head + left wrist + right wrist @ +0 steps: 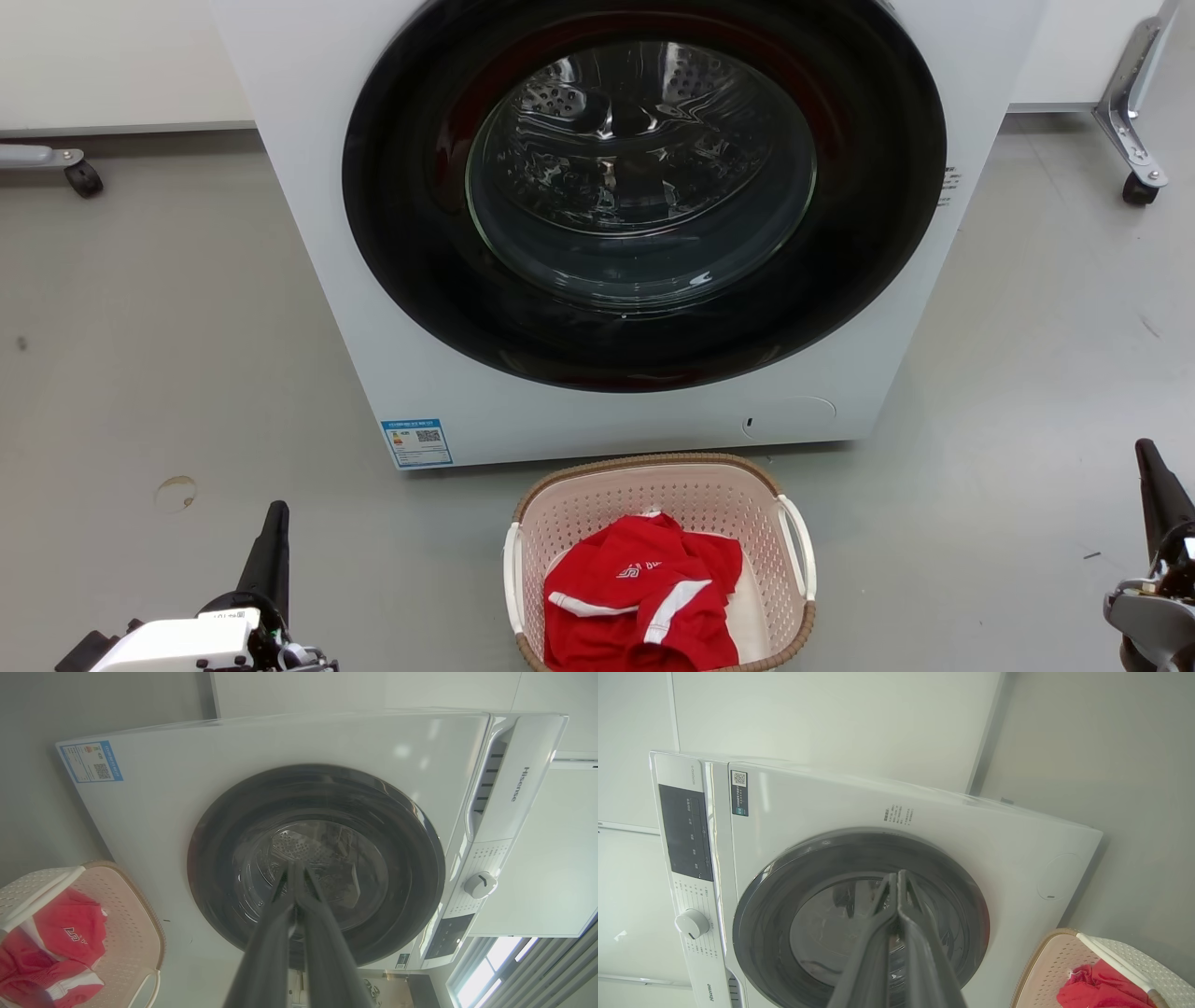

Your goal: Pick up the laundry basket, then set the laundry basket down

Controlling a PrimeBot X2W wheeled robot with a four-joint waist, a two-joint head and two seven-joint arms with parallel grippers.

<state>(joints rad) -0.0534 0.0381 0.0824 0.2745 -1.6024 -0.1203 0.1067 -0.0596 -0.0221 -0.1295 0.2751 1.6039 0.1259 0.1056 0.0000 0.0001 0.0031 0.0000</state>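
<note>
Grey floor (140, 327): laundry basket (597, 513) sits on it just in front of washing machine (523, 420), red shirt (644, 597) inside. Left gripper (275, 523) and right gripper (1148, 462) flank basket, well apart, fingers pressed together, holding nothing.

Light: bright, even, soft shadows.
Glare: reflections on the door glass (644, 177); window (479, 979) blown out.
Blur: left gripper's fingers (268, 952) soft close up.
Edges: wrist views bend straight lines.

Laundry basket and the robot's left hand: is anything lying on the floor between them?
No. In the head view, the stretch between the left hand and the laundry basket is bare grey floor.
</note>
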